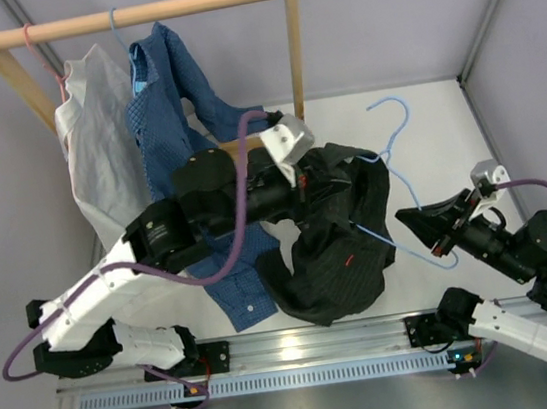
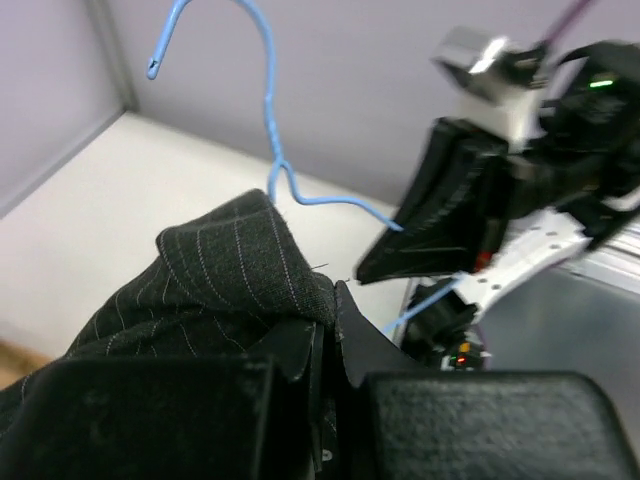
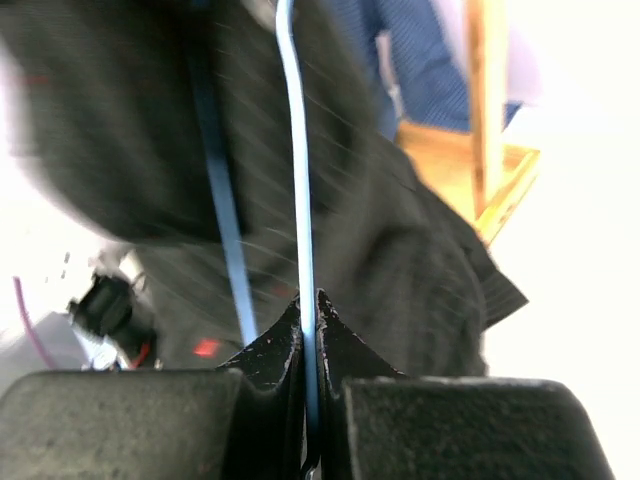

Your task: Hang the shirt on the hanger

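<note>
The hanger (image 2: 269, 110) is clamped by its rod in the right end effector (image 3: 310, 312). Bunched over the hanger's other end, the shirt (image 1: 345, 246) is pinched by the left end effector (image 2: 325, 322) and should be drawn across steadily.

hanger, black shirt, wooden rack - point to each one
hanger (image 2: 269, 100), left wrist view, on the neck below the hook
black shirt (image 1: 334, 262), top view, on the bunched body
wooden rack (image 1: 148, 14), top view, on the top rail
</note>
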